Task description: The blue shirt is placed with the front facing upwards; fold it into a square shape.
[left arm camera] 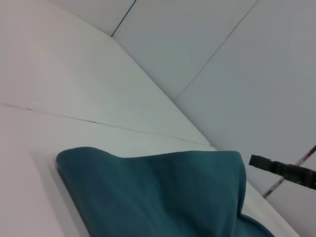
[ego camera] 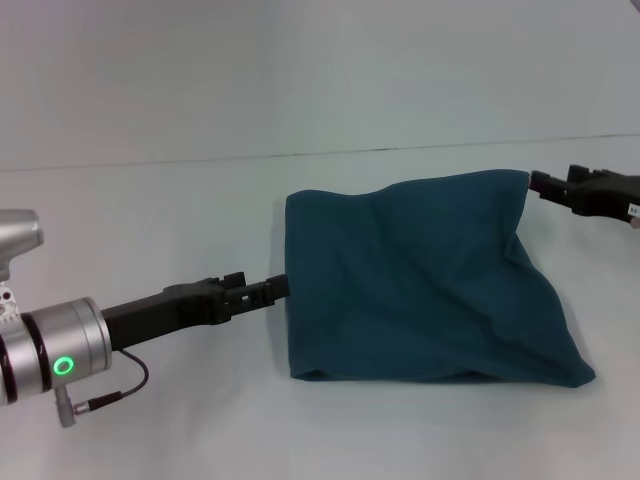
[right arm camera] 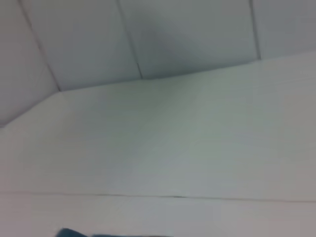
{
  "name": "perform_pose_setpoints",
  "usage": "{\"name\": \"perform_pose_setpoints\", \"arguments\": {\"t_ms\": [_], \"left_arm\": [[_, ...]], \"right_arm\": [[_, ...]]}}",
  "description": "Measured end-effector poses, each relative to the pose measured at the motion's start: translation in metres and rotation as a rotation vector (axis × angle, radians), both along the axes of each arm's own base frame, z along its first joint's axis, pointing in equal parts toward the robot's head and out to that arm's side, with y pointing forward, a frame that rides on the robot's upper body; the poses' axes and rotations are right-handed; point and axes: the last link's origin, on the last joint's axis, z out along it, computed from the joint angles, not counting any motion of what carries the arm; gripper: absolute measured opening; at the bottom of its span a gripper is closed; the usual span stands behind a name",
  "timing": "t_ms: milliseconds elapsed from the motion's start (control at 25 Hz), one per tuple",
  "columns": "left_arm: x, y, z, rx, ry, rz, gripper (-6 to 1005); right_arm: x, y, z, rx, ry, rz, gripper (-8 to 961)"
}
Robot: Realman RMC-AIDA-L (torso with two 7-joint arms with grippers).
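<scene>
Between the two claws, in the head view, the blue shirt (ego camera: pixel 425 280) lies on the white table (ego camera: pixel 150 210) as a folded, roughly square bundle with only plain teal cloth showing. The left claw (ego camera: pixel 278 288) reaches in low from the robot's left and meets the middle of the bundle's near side edge; its tips stand wide open at the cloth and do not pinch the edge. The right claw (ego camera: pixel 538 183) sits at the opposite far corner, just beside the point where the fabric rises to a peak, which suggests that this corner is held up or has only now been let go; the state of its fingers cannot be told. Judged from the outline, the folding is nearly complete: the far right corner is drawn out and the near right corner bulges, so the arms appear placed at opposite edges to square and flatten the shape.

From the left wrist view, the blue shirt (left arm camera: pixel 163 197) fills the lower part of the picture straight ahead of that claw, its edge raised slightly off the table (left arm camera: pixel 74 74). The right claw (left arm camera: pixel 261 162) shows beyond the far corner of the cloth, close to it.

From the right wrist view, mostly bare table (right arm camera: pixel 173 128) is seen; only a sliver of the blue shirt (right arm camera: pixel 71 233) enters at the picture's edge.
</scene>
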Motion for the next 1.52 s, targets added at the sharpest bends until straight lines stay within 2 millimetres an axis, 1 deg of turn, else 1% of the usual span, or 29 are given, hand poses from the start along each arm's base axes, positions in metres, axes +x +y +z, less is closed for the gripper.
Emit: {"name": "perform_pose_setpoints", "arguments": {"t_ms": [200,320,440,680,840,880,1000,1200,1400,1520], "left_arm": [[0.001,0.005,0.005,0.025,-0.005,0.003,932],[0.000,0.008,0.009,0.042,-0.013,0.012,932],[-0.001,0.009,0.012,0.055,-0.019,0.021,933],[-0.001,0.009,0.013,0.060,-0.021,0.024,933],[-0.001,0.009,0.011,0.057,-0.022,0.025,933],[-0.002,0.008,0.010,0.057,-0.023,0.025,933],[-0.003,0.008,0.010,0.061,-0.028,0.033,933],[-0.004,0.007,0.011,0.068,-0.038,0.042,932],[-0.006,0.006,0.011,0.069,-0.040,0.048,932],[-0.008,0.006,0.013,0.075,-0.044,0.058,932]], "right_arm": [[-0.023,0.003,0.001,-0.065,0.030,0.103,686],[-0.034,0.007,0.000,-0.100,0.033,0.146,763],[-0.040,0.008,-0.005,-0.143,0.016,0.175,840],[-0.051,0.005,-0.022,-0.307,-0.068,0.234,627],[-0.053,0.006,-0.026,-0.375,-0.104,0.217,462],[-0.052,0.007,-0.027,-0.382,-0.115,0.209,436],[-0.048,0.013,-0.031,-0.363,-0.152,0.176,358],[-0.040,0.026,-0.048,-0.310,-0.222,0.110,228],[-0.036,0.042,-0.065,-0.237,-0.326,0.048,3],[-0.034,0.049,-0.071,-0.201,-0.374,0.015,1]]}}
